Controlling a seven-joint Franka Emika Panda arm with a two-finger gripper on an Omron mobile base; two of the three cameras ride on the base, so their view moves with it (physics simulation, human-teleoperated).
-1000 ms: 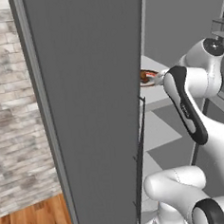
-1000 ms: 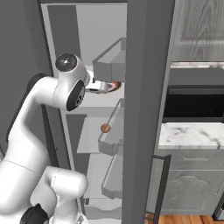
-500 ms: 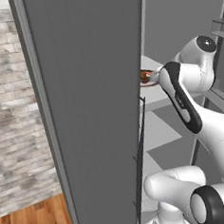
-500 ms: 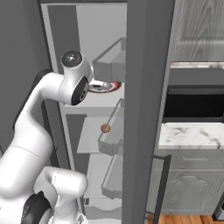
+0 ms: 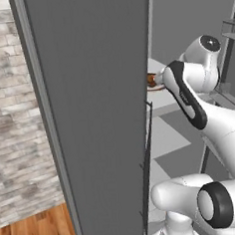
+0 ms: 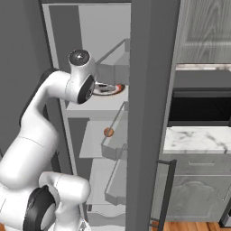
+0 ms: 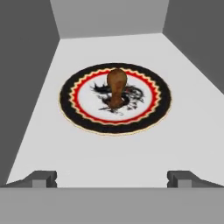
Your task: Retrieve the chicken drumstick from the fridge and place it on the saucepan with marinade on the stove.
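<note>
One task stage appears complete: the fridge (image 6: 151,90) stands with its door (image 5: 94,116) swung wide, and the arm reaches onto an upper shelf (image 7: 118,148). The chicken drumstick (image 7: 116,87) lies on a round plate (image 7: 74,111) with a black rim and a red ring, in the middle of that pale grey shelf, thick end away from the camera. The gripper (image 7: 112,178) faces it from the shelf's near edge, fingers spread wide and holding nothing, short of the plate. Grasping, lifting out, carrying to the stove and setting the meat in the saucepan all seem left to do. The shelf is smooth, flat and bounded by plain grey walls. Lower down, a small brown round item (image 6: 108,131) sits on another shelf. Right of the fridge are a marble counter (image 6: 198,140), grey cabinets (image 6: 203,189) and a dark microwave (image 6: 200,108); left of the door, a brick wall (image 5: 15,122) and wood floor (image 5: 33,231).
</note>
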